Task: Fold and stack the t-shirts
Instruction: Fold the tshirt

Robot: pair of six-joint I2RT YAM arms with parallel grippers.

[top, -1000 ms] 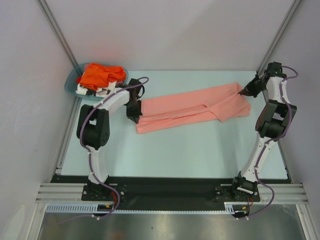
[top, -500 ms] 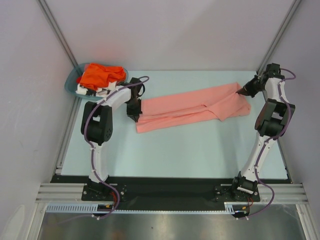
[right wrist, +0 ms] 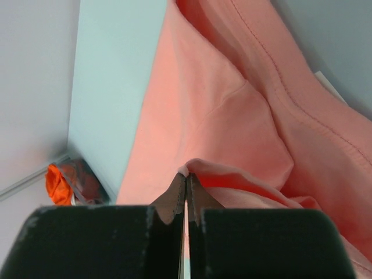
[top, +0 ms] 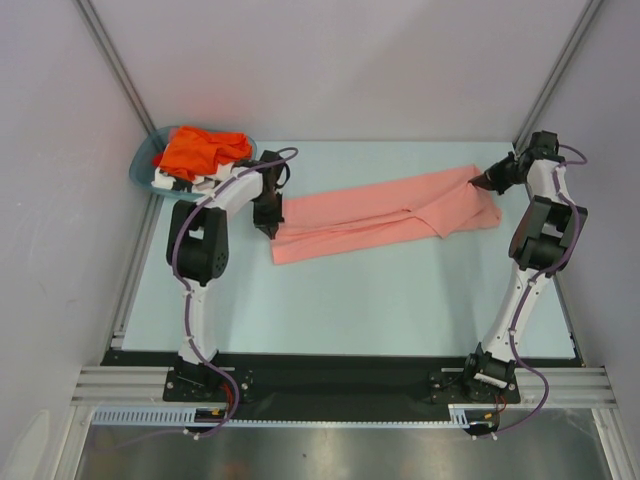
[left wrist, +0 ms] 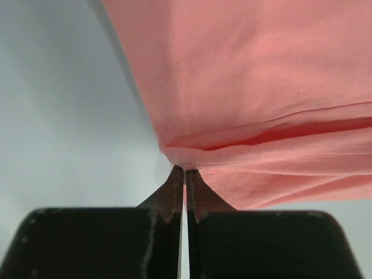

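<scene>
Salmon-pink t-shirt (top: 385,212), folded lengthwise, stretched flat

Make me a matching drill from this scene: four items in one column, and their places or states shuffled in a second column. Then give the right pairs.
Column one:
1. salmon-pink t-shirt
2. orange t-shirt
3. left gripper
4. right gripper

Column two:
A. shut on the pink shirt's end near the right edge of the table
B. heaped in the teal basket
C. stretched out across the table between the two arms
D. shut on the pink shirt's end nearer the basket

Pairs: 1-C, 2-B, 3-D, 4-A
</scene>
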